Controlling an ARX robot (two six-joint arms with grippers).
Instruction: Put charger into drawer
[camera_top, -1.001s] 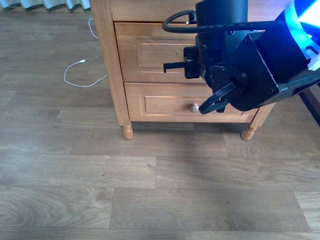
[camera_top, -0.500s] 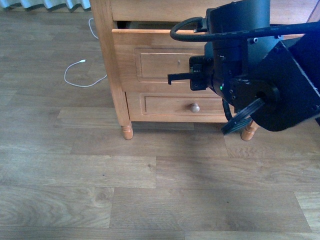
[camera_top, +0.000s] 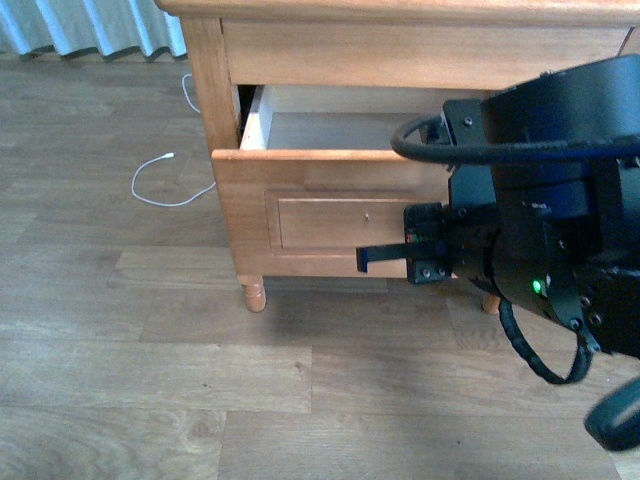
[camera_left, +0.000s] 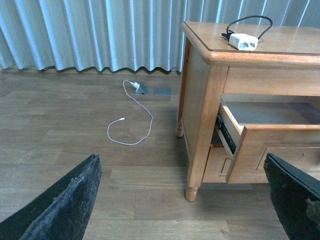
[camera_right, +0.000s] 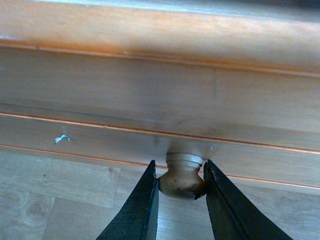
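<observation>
Nearest us, our right gripper (camera_right: 181, 184) clamps the knob (camera_right: 183, 172) of the open drawer (camera_top: 320, 215). Our left gripper (camera_left: 181, 159) hangs spread and empty, likely the freer arm. Beyond, the charger (camera_left: 243, 41) lies on the nightstand top (camera_left: 285, 49), lengthwise along its front edge.

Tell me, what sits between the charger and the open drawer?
The nightstand's top and front rail separate the charger from the drawer below, in left wrist view.

Black right arm (camera_top: 560, 230), looped cable (camera_top: 520, 152), green light (camera_top: 538, 287)
</observation>
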